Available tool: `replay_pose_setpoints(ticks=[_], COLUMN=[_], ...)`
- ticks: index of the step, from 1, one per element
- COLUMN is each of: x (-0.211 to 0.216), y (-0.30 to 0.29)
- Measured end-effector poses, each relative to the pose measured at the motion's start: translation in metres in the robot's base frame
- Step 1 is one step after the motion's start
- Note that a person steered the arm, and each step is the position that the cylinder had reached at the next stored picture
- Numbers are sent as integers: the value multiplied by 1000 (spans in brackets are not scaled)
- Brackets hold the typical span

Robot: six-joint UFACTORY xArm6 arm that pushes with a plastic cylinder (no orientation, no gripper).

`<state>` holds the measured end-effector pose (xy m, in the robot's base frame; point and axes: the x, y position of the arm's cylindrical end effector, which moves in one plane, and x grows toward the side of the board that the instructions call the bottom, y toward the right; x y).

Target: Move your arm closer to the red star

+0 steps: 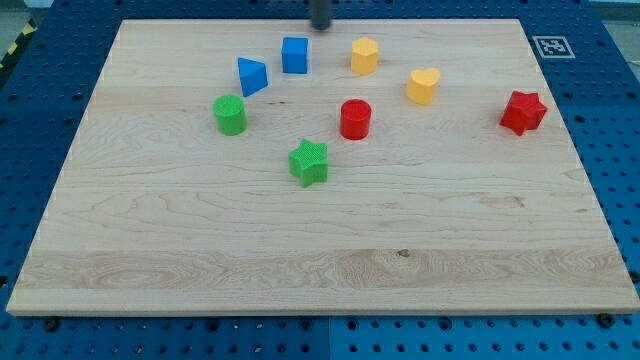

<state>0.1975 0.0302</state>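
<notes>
Here our tip (320, 28), at the frame's top centre, bears no pincer; the red star (523, 112) lies well apart, lower right.

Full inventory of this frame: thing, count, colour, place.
red star: 1, red, far right
red cylinder: 1, red, centre
green star: 1, green, below centre
green cylinder: 1, green, left
blue triangle: 1, blue, upper left
blue cube: 1, blue, top, right of the triangle
yellow blocks: 2, yellow, upper right of centre
board: 1, light wood, on blue pegboard
marker tag: 1, black-white, beside the board's top right corner
my tip: 1, dark, top edge, between blue cube and the upper yellow block, far from red star
</notes>
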Motion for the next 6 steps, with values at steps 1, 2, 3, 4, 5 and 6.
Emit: replay_pose_setpoints(ticks=[1,2,3,4,5,6], x=[24,77,151,164,156,143], y=[74,135,160,162,178,226])
